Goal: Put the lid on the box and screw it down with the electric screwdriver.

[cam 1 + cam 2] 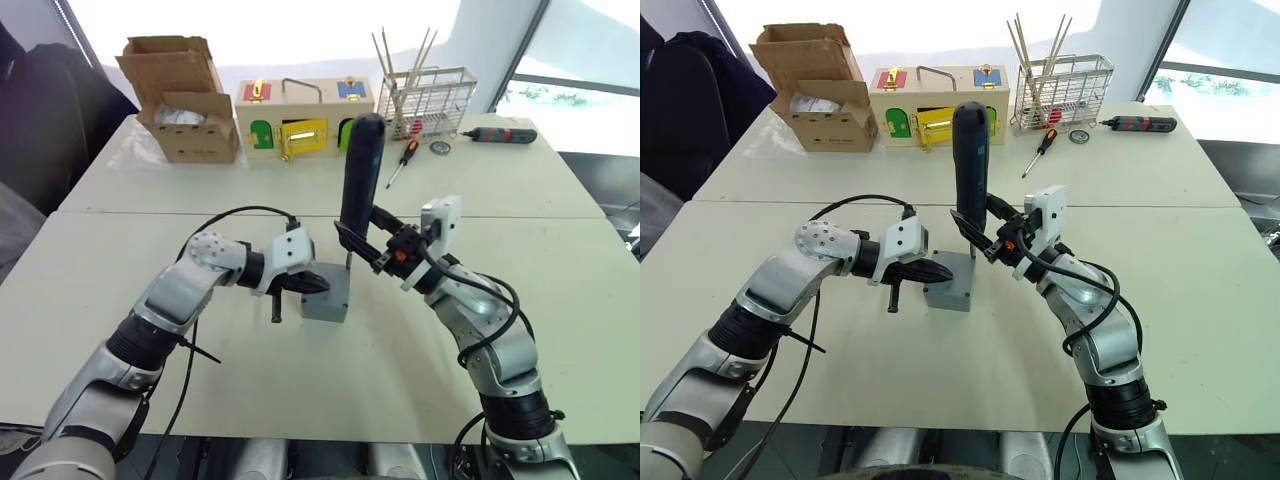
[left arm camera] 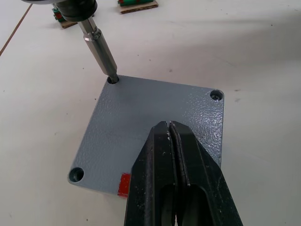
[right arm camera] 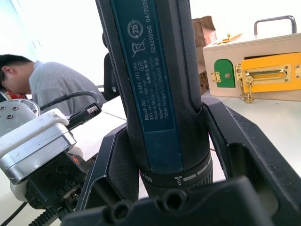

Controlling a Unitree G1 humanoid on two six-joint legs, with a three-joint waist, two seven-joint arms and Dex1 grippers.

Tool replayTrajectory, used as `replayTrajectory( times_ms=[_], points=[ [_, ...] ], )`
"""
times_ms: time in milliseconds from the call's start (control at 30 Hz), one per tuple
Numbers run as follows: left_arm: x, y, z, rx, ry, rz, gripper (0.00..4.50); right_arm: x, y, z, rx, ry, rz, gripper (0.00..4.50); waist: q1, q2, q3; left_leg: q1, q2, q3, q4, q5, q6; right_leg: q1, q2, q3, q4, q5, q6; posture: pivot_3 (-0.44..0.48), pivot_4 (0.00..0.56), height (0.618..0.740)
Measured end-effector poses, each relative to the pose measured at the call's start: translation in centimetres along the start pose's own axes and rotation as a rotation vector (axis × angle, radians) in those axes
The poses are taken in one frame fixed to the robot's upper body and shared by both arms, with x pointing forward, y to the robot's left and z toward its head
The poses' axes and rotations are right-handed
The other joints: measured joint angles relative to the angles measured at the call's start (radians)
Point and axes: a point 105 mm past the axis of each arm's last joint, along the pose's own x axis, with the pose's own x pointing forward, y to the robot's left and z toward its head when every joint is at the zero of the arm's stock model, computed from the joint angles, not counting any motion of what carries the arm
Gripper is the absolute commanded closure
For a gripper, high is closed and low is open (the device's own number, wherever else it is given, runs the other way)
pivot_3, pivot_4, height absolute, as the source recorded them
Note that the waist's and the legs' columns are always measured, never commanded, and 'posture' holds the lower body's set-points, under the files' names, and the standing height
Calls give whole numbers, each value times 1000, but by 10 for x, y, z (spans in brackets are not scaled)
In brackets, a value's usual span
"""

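The grey lid lies squarely on the small grey box, which has a red mark on one side. My left gripper is shut, with its black fingertips down over the middle of the lid. My right gripper is shut on the electric screwdriver, which stands upright just behind the box. Its metal bit sits in one far corner screw hole of the lid. Two other corner holes are in sight, and my fingers hide the fourth corner.
At the back of the table are a cardboard box, a wooden box with coloured doors, a wire rack of sticks, a small red-and-black screwdriver and a black tool with red marks. A person sits beyond the table.
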Motion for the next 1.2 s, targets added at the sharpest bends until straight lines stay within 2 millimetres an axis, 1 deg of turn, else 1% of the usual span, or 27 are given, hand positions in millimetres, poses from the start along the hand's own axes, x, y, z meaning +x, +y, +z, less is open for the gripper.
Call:
replayTrajectory(
  times_ms=[567,767,867,933,1200],
  points=[
    [1,-3,-3,-10,0,-3,4500,-5,1,-5,-3,-2,-9,2628,3,-3,-9,2,0,0,-2,0,0,1,0,0,-2,0,0,0,150,735],
    [3,-5,-4,-15,-5,3,4500,-6,0,-8,-2,-3,-19,2628,4,-4,-11,5,0,0,-4,0,0,2,0,0,-4,0,0,0,150,735],
    [4,-7,-5,-16,-2,0,4500,-5,0,-9,-7,0,-24,2628,5,-4,-11,10,0,0,-7,0,0,6,-1,0,-6,0,0,0,150,735],
    [5,-7,-6,-16,3,-2,4500,-5,0,-12,-5,7,-29,2628,6,-4,-13,20,1,0,-13,0,0,18,1,0,-19,-1,0,0,150,735],
    [6,-8,-7,-9,11,-2,4500,-5,-1,-14,-6,-1,-36,2628,7,-4,-16,20,1,0,-13,-1,0,18,1,0,-19,-1,-1,0,150,735]
  ],
)
